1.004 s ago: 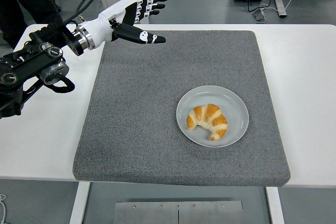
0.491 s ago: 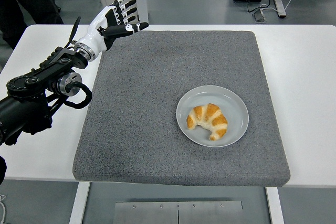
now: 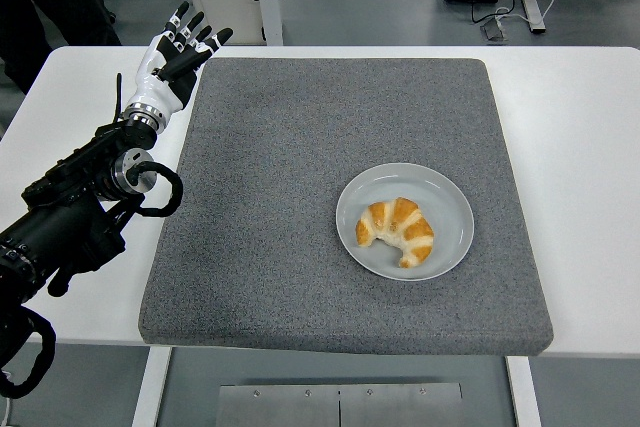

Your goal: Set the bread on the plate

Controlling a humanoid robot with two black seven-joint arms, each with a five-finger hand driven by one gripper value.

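A golden croissant (image 3: 396, 231) lies on a light grey plate (image 3: 450, 199) on the right half of a dark grey mat (image 3: 300, 177). My left hand (image 3: 176, 55), white with black fingertips, hangs open over the mat's far left corner, fingers spread and holding nothing. It is far from the plate. The black left arm (image 3: 75, 217) runs down along the table's left side. No right arm shows.
The white table (image 3: 580, 147) shows bare around the mat. Beyond the far edge are a white post, a desk leg with cables, and a person's dark clothing at the top left.
My left hand has pulled back to the left and down, from over the mat's far left part to its corner, and the arm has swung lower. The croissant and plate have not moved.
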